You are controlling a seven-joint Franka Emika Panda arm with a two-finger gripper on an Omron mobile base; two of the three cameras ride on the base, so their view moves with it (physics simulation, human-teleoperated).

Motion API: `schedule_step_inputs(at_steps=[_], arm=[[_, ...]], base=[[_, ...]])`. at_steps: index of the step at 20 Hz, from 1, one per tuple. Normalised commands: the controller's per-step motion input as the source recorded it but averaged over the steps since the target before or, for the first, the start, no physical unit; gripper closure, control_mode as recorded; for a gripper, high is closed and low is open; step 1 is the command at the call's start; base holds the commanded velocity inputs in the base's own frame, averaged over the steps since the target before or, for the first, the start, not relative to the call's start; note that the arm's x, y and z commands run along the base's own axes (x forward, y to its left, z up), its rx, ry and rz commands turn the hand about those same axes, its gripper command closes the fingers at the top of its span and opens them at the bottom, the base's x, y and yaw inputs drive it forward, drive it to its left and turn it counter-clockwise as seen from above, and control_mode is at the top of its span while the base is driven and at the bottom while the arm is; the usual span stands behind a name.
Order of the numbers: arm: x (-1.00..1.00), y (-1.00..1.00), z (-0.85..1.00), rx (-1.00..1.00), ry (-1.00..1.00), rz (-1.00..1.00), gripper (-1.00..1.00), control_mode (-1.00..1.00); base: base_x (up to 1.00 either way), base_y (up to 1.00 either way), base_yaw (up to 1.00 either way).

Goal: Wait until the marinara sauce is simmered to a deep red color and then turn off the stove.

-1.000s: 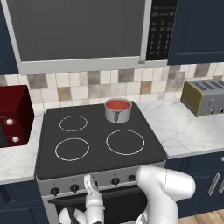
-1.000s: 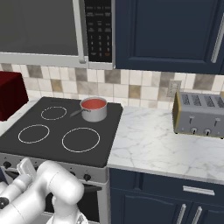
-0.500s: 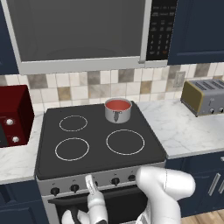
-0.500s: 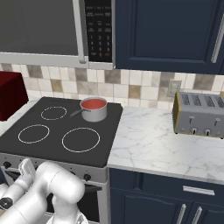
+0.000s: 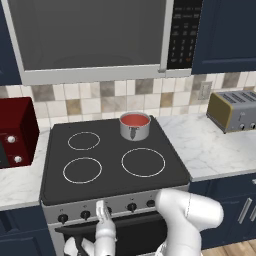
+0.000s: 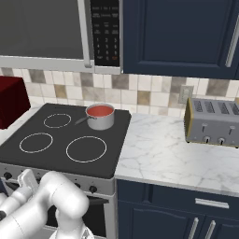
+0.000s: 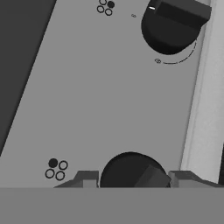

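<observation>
The marinara sauce (image 5: 135, 119) (image 6: 100, 110) is an orange-red disc in a steel saucepan (image 5: 135, 132) (image 6: 101, 122) on the back right ring of the black stove (image 5: 112, 167) (image 6: 56, 149). My gripper (image 5: 103, 212) (image 6: 26, 179) is down at the silver front panel, on the middle one of the row of black knobs. In the hand view that knob (image 7: 130, 169) sits between my fingertips (image 7: 87, 178), with the gripper (image 7: 132, 179) shut on it. A second knob (image 7: 171, 27) shows farther along the panel.
A red microwave (image 5: 15, 132) (image 6: 11, 100) stands on the counter left of the stove. A toaster (image 5: 232, 111) (image 6: 212, 121) sits on the marble counter (image 5: 212, 150) (image 6: 163, 156) to the right. A grey overhead microwave (image 5: 95, 40) hangs above the cooktop.
</observation>
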Motion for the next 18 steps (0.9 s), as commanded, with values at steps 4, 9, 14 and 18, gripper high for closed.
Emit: schedule_step_inputs(at_steps=[4, 9, 14, 18], arm=[[0.5, 0.05, 0.05, 0.64, 0.01, -0.23, 1.0, -1.0], [0.37, -0.19, 0.0, 0.71, 0.01, -0.18, 1.0, -1.0], [0.19, -0.59, 0.01, 0.88, 0.0, -0.23, 1.0, -1.0], [0.4, -0.56, 0.15, 0.93, 0.0, -0.23, 1.0, -1.0]], base=[[0.0, 0.0, 0.0], [0.0, 0.0, 0.0], [0.0, 0.0, 0.0], [0.0, 0.0, 0.0]])
